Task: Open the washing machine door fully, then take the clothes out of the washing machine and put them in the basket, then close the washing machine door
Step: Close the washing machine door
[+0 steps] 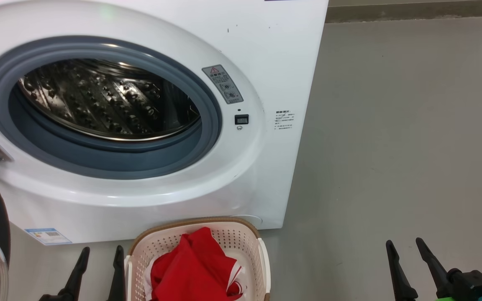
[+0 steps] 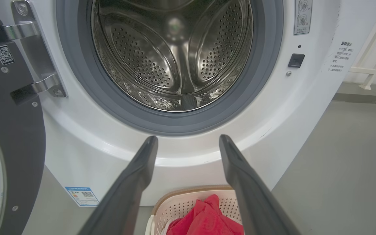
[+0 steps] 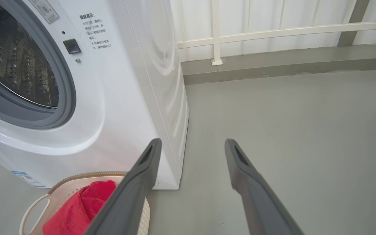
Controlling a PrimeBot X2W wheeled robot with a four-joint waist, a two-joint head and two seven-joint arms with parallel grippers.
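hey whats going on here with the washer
A two-armed robot is emptying a washing machine. The drum looks empty, the red clothes lie in the basket on the floor in front of it, and the door stands open at the left. The left gripper and right gripper are open and hold nothing. Closing the door is what is left.

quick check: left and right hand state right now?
Left hand: open, holding nothing.
Right hand: open, holding nothing.
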